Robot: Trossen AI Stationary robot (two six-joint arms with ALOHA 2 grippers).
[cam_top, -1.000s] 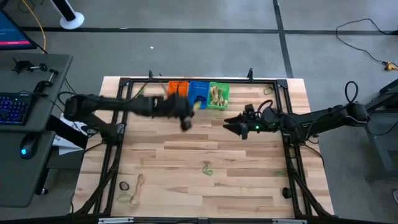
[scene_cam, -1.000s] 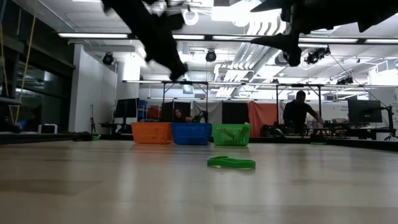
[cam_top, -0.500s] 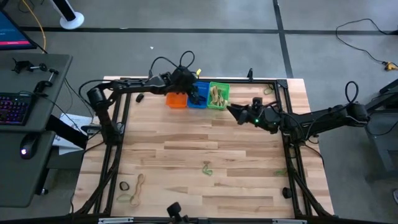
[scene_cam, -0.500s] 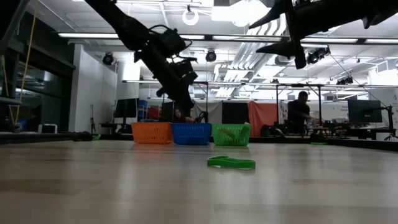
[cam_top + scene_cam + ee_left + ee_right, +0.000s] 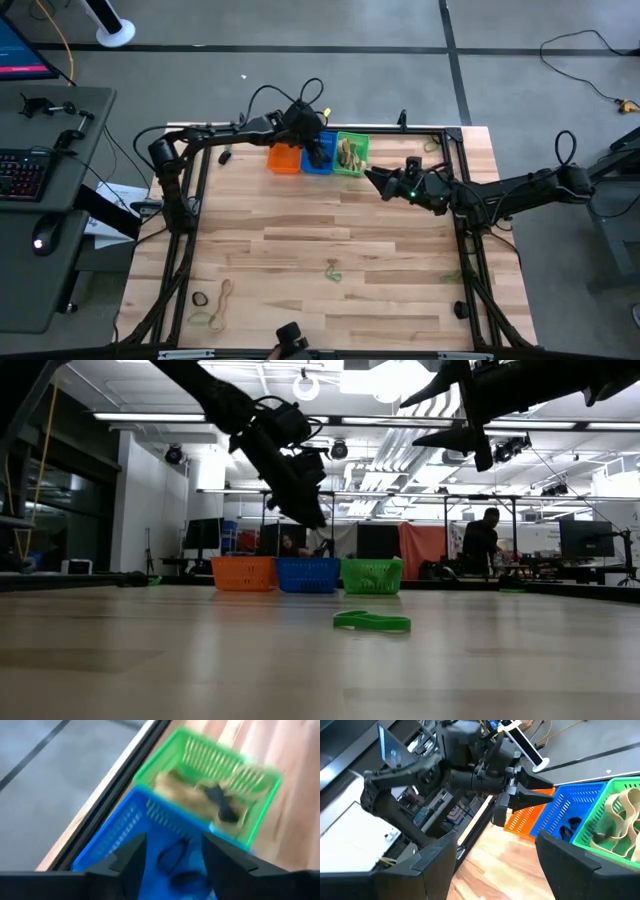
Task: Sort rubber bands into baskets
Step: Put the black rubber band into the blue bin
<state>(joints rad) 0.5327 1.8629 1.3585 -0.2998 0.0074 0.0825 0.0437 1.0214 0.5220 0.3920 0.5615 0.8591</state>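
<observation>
Three baskets stand in a row at the table's far edge: orange (image 5: 283, 160), blue (image 5: 320, 166) and green (image 5: 352, 153). My left gripper (image 5: 319, 150) hangs open over the blue basket (image 5: 125, 832), pointing slantwise down; black rubber bands (image 5: 172, 856) lie in the basket below its fingers. The green basket (image 5: 220, 775) holds tan bands (image 5: 620, 817) and a dark one (image 5: 220, 802). My right gripper (image 5: 370, 176) hovers open above the table just near of the green basket, with nothing between its fingers. Loose bands lie on the table, one of them green (image 5: 333, 270).
More bands lie near the table's near left corner (image 5: 215, 300) and by the right frame rail (image 5: 452, 277). A black frame (image 5: 200, 190) runs round the table. A desk with a keyboard (image 5: 22, 175) stands left of the table. The middle of the wooden top (image 5: 300, 225) is bare.
My left gripper has swung from above the table in front of the baskets toward the far edge and a little right, ending over the blue basket. My right gripper has turned its fingers toward the green basket and shifted a little toward the far edge.
</observation>
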